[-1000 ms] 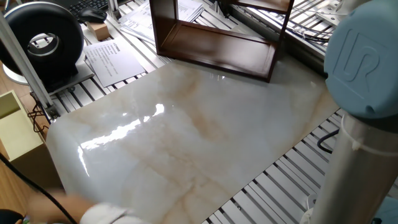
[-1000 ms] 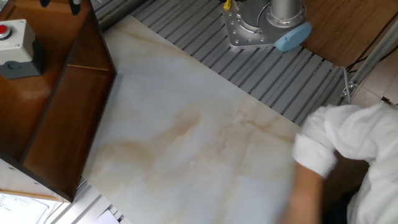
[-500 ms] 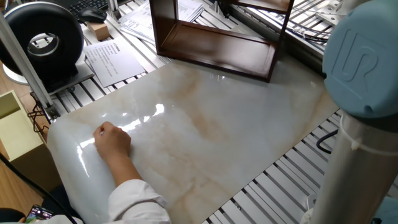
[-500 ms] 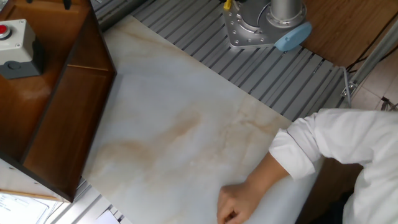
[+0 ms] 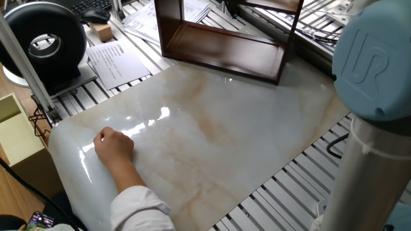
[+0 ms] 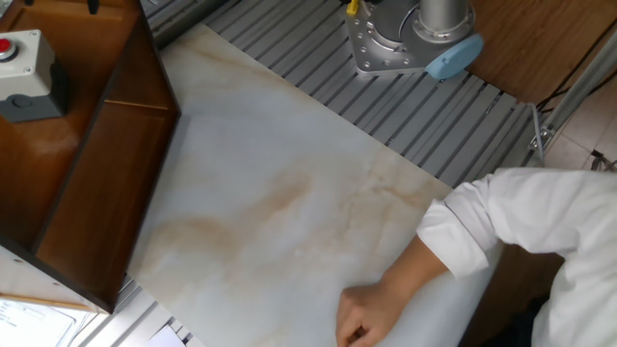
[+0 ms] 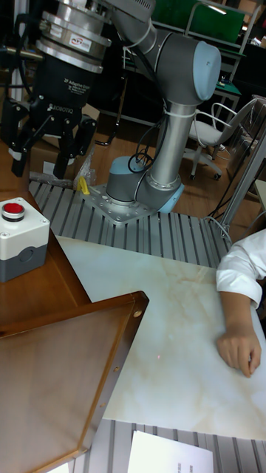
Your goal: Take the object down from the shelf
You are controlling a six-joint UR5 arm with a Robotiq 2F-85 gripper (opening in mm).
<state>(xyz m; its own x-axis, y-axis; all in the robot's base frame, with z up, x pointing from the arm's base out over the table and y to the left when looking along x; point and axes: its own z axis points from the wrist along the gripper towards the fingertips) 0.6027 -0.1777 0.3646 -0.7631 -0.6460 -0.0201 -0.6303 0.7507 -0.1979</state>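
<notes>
Since a second ago, a person's hand [image 5: 114,146] in a white sleeve has come onto the marble tabletop [image 5: 212,128], and we see it resting closed near the edge, well apart from the shelf [image 5: 221,38]. We note the gripper [image 7: 46,144] raised above the shelf top, fingers spread, gripping nothing. A box with a red button [image 7: 22,236] sits on the shelf top. We see no grey object on the marble tabletop.
</notes>
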